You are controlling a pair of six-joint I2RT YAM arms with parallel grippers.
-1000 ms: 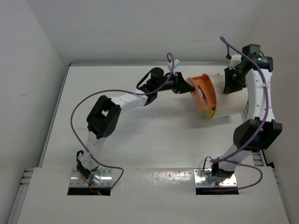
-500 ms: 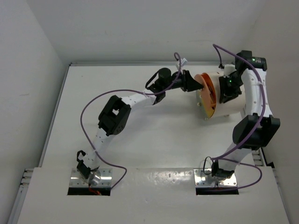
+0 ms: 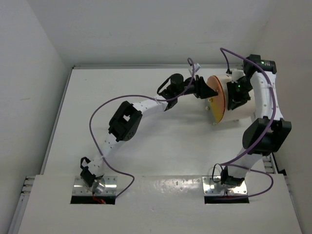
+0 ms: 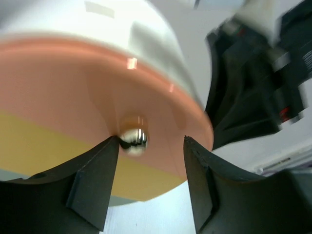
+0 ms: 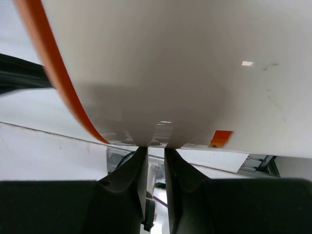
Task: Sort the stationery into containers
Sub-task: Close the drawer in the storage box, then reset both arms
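On the white table [image 3: 146, 146] stands the cream drum container [image 3: 237, 115], far right.

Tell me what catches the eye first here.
The cream drum at the far right of the table, its orange disc facing left, stands out. The left gripper, fingers open, straddles the disc's shiny knob. The right gripper, fingers close together, meets the drum's cream wall.

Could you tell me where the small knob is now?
In the left wrist view, the knob sits on the orange-yellow front disc, between the left gripper's open fingers.
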